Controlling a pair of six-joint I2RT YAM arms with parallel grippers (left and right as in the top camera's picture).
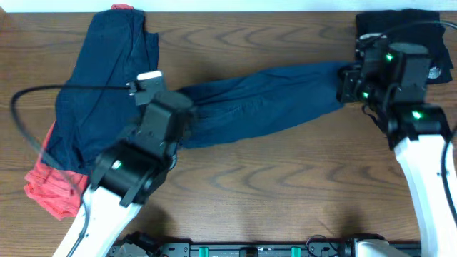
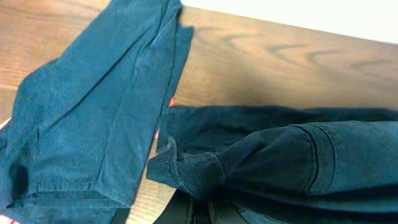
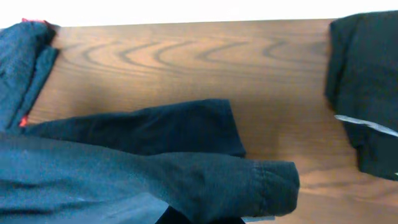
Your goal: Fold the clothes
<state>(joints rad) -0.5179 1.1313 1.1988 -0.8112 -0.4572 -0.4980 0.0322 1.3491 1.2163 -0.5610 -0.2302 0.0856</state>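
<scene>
the left gripper [image 1: 187, 108] is clamped on the bunched left end of a pair of navy shorts [image 1: 264, 100], and the right gripper [image 1: 348, 84] pinches the right end. the shorts stretch between them across the middle of the wooden table [image 1: 271, 193]. at the far left, a spread navy garment [image 1: 100, 93] lies over a coral-red garment [image 1: 50, 189]. a black garment [image 1: 400, 28] sits in the far right corner.
</scene>
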